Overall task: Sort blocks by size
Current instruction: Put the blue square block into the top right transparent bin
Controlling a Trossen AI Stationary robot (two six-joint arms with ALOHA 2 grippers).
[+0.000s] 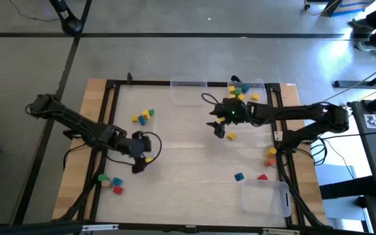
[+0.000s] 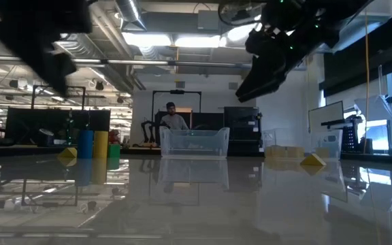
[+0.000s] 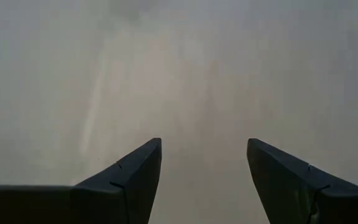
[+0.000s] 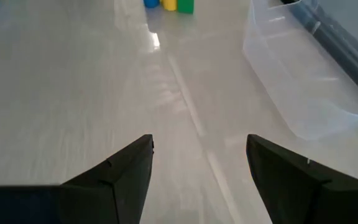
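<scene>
The left gripper (image 1: 138,167) hovers at the table's 8 o'clock, jaws spread and empty, with no block just beside it. Blocks cluster at 10 o'clock, with more at 7 o'clock. The right gripper (image 1: 219,128) hangs near 1 o'clock, jaws spread and empty, above a yellow block (image 1: 232,136). Further blocks lie at 4 o'clock beside a clear bin (image 1: 265,196). The table (image 1: 188,163) is pale and glossy; in the room behind it a person (image 2: 173,120) stands.
</scene>
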